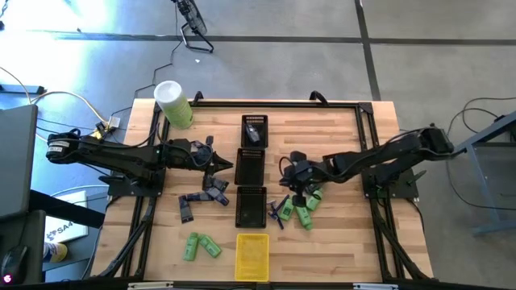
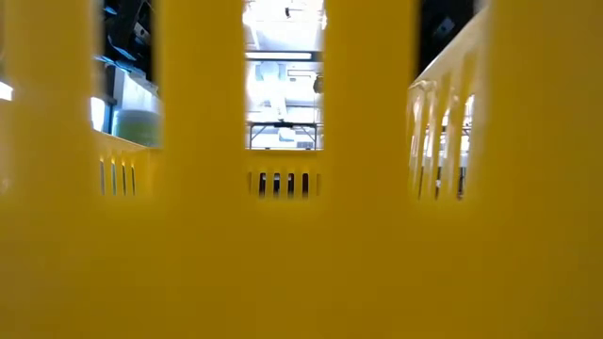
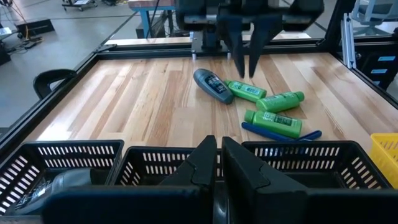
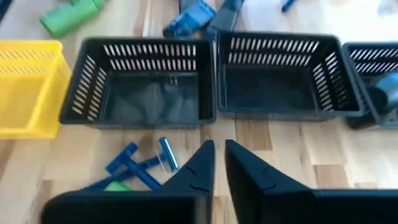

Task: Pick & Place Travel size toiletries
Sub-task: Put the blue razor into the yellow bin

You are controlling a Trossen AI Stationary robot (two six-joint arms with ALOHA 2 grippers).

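The toiletries lie loose on the wooden table. Several green bottles (image 3: 273,123) lie by a grey-blue oval piece (image 3: 212,85) and blue sticks (image 4: 143,165), right of the black trays. More green bottles (image 1: 200,246) and purple-grey tubes (image 1: 205,193) lie left of the trays. One grey-blue piece (image 1: 254,133) lies in the far black tray. My left gripper (image 1: 219,166) is shut and empty, level, just left of the middle black tray (image 1: 250,165). My right gripper (image 1: 289,171) is shut and empty, above the table right of that tray, near the right-hand bottles.
Three black trays stand in a column at the table's middle, with a yellow tray (image 1: 251,256) at the near edge; its wall fills the low view (image 2: 301,235). A big pale-green cylinder with a white top (image 1: 173,103) stands at the far left. A metal frame borders the table.
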